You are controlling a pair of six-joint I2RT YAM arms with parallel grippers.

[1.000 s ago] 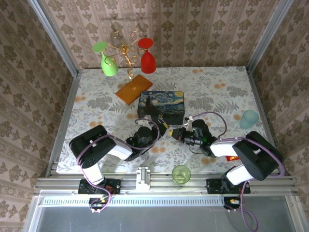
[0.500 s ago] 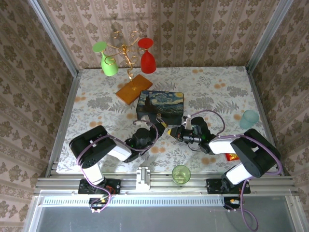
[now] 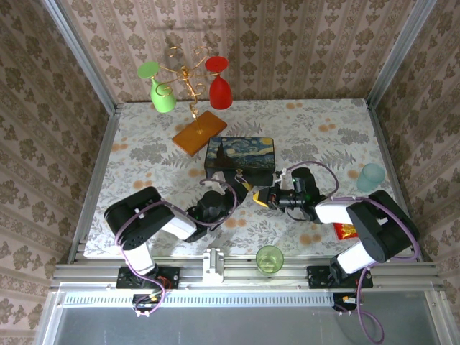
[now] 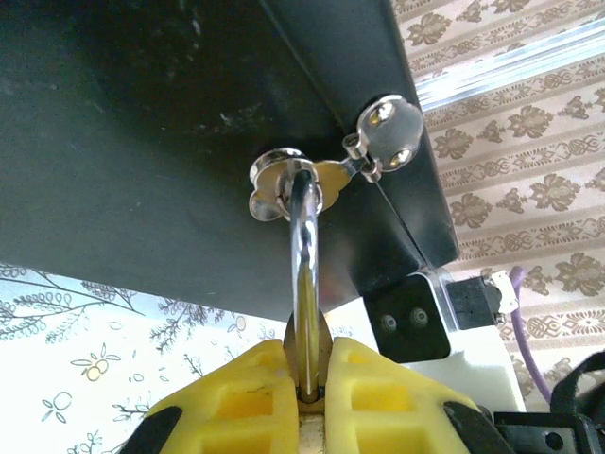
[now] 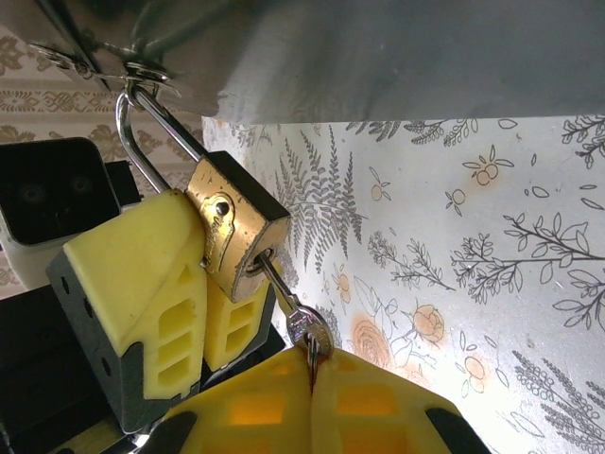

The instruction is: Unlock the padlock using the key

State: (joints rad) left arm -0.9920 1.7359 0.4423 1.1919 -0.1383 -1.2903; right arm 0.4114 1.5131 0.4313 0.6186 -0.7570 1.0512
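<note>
Table (image 3: 144, 154): pale cover printed with grey ferns and orange flowers; patterned panels on left, far and right sides; metal rail along near edge.
Box (image 3: 239, 159): dark, starry-night painting on lid; flat on cover, around centre.
Stand (image 3: 199, 133): brown wooden base flat on cover, just behind and left of box; gold wire tree rising from base.
Green cup (image 3: 269, 258): clear green, upright, at near edge, right of middle.
Blue cup (image 3: 371, 177): pale and frosted, close to right edge.
Packet (image 3: 347, 231): red with gold, near right corner, partly hidden.
</note>
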